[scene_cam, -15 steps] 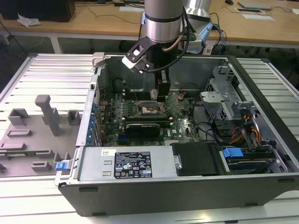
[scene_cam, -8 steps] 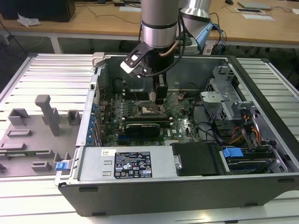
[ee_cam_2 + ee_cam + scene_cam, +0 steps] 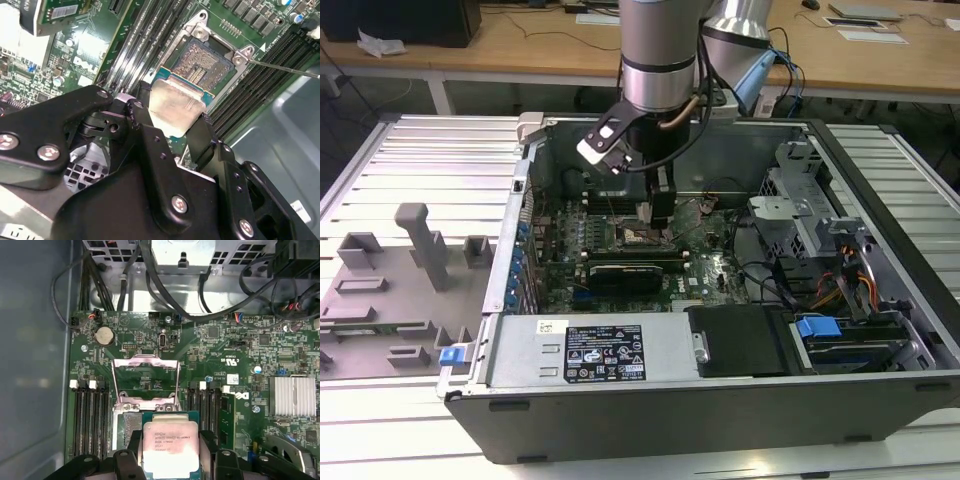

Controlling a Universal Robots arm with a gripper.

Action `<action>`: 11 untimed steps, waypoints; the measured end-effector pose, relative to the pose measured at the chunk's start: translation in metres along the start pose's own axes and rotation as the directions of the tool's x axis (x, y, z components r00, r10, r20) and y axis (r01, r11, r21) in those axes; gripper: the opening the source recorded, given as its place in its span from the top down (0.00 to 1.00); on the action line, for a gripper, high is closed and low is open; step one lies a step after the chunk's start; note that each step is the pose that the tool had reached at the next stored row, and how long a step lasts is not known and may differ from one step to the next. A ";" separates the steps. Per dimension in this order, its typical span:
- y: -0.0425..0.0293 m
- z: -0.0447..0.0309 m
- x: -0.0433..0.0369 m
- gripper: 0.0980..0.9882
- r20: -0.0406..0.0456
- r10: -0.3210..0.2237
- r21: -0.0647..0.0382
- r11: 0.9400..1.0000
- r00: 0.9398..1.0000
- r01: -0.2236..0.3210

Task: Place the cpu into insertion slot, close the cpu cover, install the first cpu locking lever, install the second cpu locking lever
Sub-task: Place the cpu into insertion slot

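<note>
My gripper (image 3: pixel 655 215) reaches down into the open computer case and is shut on the cpu (image 3: pixel 170 446), a flat square chip with a silver top, gripped by its two side edges. In the second wrist view the cpu (image 3: pixel 172 107) hangs tilted just over the near edge of the insertion slot (image 3: pixel 207 64), whose glinting contact field lies bare. The cpu cover (image 3: pixel 145 362), a thin silver frame, stands tipped up and open beyond the slot. A thin metal lever rod (image 3: pixel 285 68) sticks out from one corner of the slot. The black fingers (image 3: pixel 150 135) hide the slot's near side.
Long black memory slots (image 3: pixel 90 415) flank the socket on both sides. A finned heatsink (image 3: pixel 292 396) and cable bundles (image 3: pixel 165 295) lie further along the board. In the exterior view a drive cage (image 3: pixel 810 215) fills the case's right side, and a grey fixture tray (image 3: pixel 390 290) lies outside on the left.
</note>
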State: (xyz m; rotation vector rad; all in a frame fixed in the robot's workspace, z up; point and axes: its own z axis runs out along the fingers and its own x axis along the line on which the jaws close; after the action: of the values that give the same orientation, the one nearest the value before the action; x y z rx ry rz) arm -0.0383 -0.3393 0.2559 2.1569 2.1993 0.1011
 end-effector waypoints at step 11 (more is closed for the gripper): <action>-0.0067 0.0145 0.0077 0.51 0.009 -0.003 -0.003 1.000 1.000 0.003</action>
State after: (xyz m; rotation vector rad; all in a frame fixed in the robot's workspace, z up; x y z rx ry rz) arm -0.0438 -0.3316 0.2409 2.1484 2.1955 0.0944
